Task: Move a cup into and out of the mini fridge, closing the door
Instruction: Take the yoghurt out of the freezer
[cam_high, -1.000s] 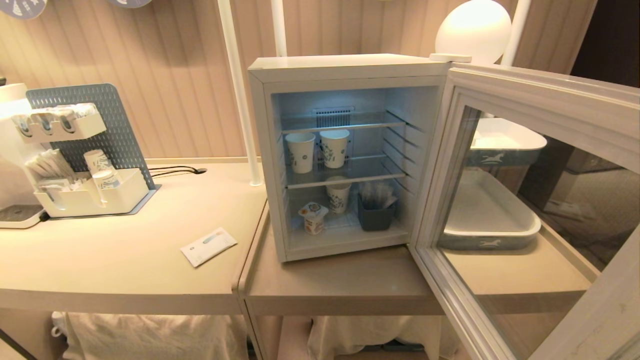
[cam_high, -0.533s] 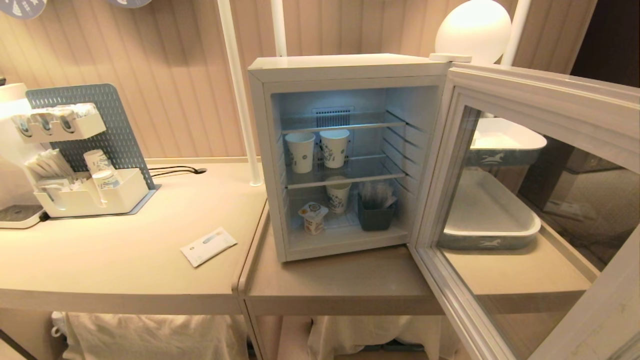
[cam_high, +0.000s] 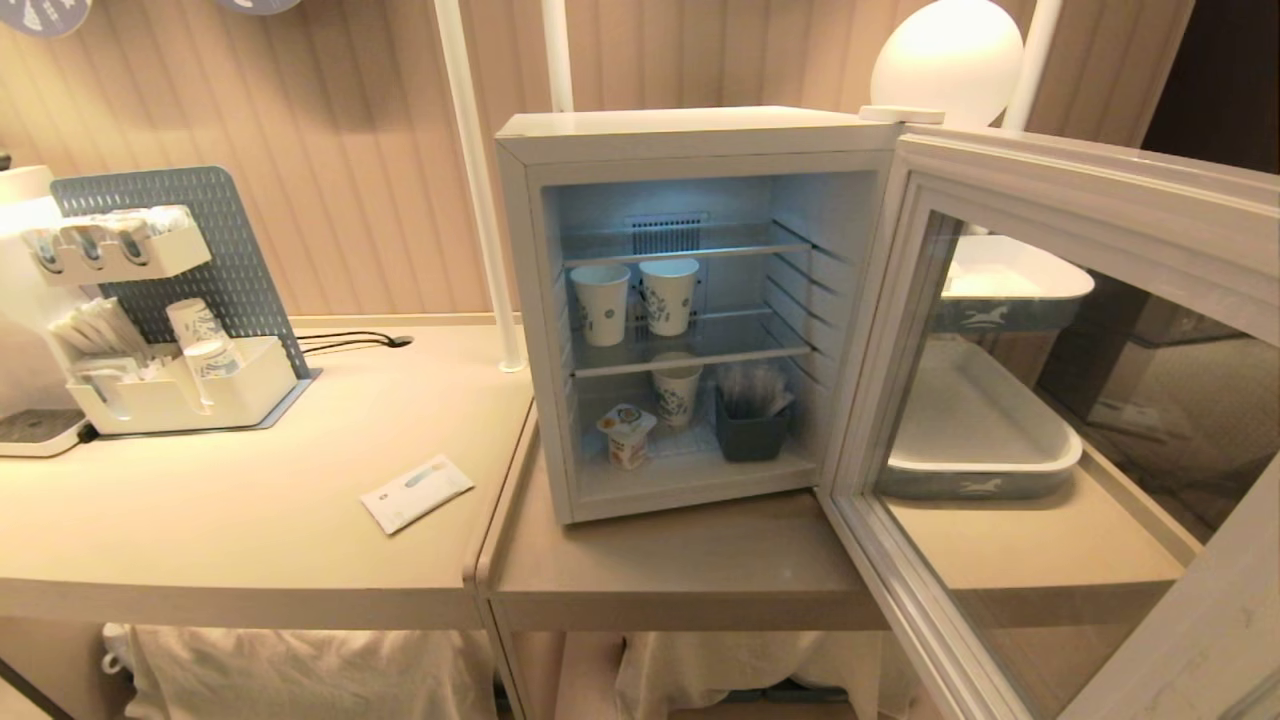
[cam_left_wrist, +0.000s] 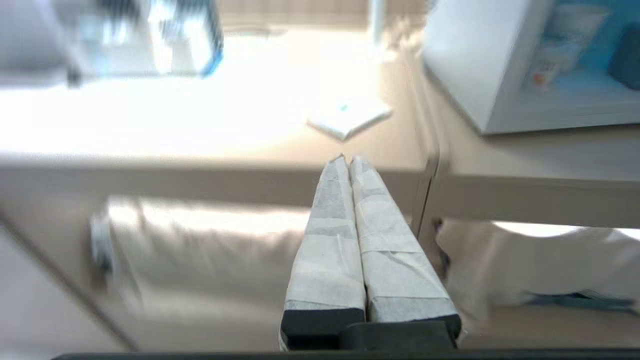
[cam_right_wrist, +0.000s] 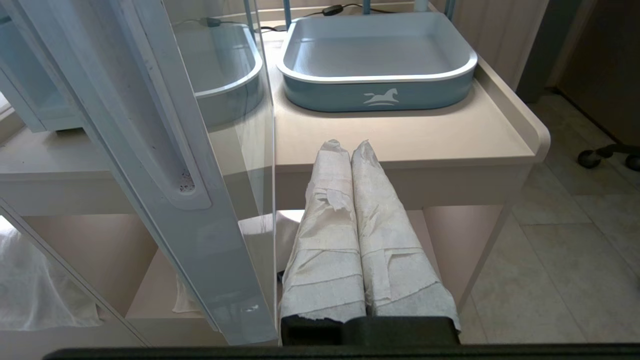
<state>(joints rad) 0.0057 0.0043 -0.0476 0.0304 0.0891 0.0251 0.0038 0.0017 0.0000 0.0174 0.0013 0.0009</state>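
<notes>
The mini fridge (cam_high: 690, 310) stands on the table (cam_high: 690, 570) with its door (cam_high: 1060, 400) swung wide open to the fridge's right. The cup (cam_high: 627, 436) sits upright on the fridge's floor, near its left wall, just in front of a taller paper cup (cam_high: 677, 392) and to the left of a dark bin (cam_high: 752, 432). Two more paper cups (cam_high: 635, 298) stand on the wire shelf above it.

Neither arm shows in the head view. The left tool (cam_left_wrist: 348, 161) is pressed fully together and holds nothing; in its wrist view it points at the table's front edge, to the left of the fridge and below its floor. The right tool (cam_right_wrist: 346, 146) is likewise closed and empty, low beside the open door, facing a blue tray (cam_right_wrist: 375, 65).

The step in hand appears to be taking the cup out. The left tool looks the better placed, since the door blocks the right side. It should spread its fingers before entering the fridge, come in level under the wire shelf, and take the tapered pot below its foil lid rim so it cannot slip down. The approach should hug the fridge's left wall without brushing the paper cup behind or the bin. The cup should be lifted only slightly, then drawn straight out.
</notes>
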